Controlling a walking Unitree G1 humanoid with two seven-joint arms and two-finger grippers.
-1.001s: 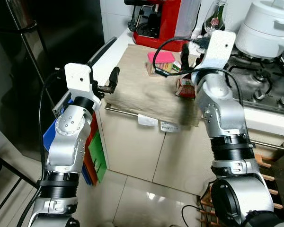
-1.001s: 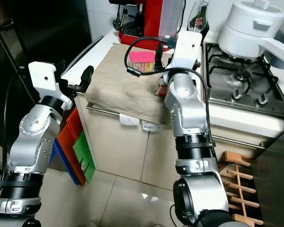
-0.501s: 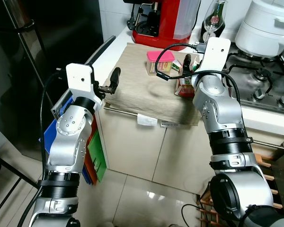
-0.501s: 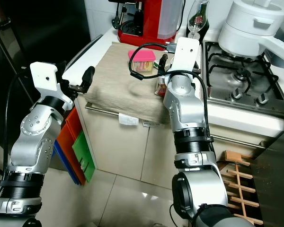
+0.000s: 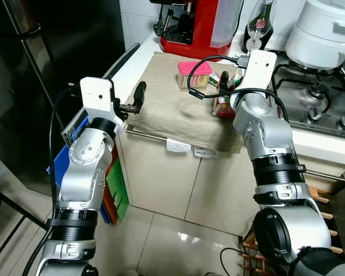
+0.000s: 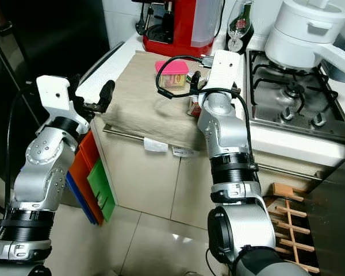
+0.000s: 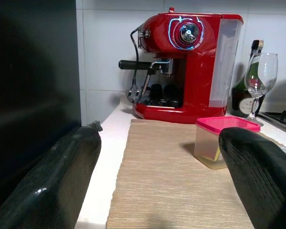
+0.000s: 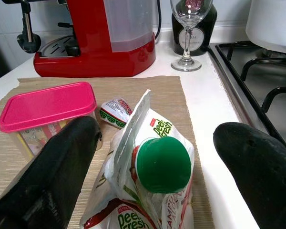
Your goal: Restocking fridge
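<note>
- Right gripper [image 8: 148, 157] is spread wide, its two black fingers [image 8: 52, 171] flanking the green-capped bag [image 8: 163, 163] without touching it.
- Green-capped food bag stands upright on the beige mat [image 5: 167, 103] on the counter [image 5: 139, 57], directly ahead of the right gripper and just below it; its long axis is vertical.
- The bag [image 8: 133, 191] is printed, and the green cap is its own.
- Pink-lidded container [image 5: 194, 75] sits on the mat beyond the bag, near a small packet [image 8: 113, 112].
- Left gripper [image 7: 157, 181] is also wide apart and holds nothing; it hovers at the counter's left edge, well apart from the bag. The right arm is the nearer one.
- Count: one bottle, one bag, one container, one small packet, one red coffee machine [image 5: 198, 26], one wine glass [image 8: 188, 28].
- Black fridge [image 5: 52, 69] stands to the robot's left.
</note>
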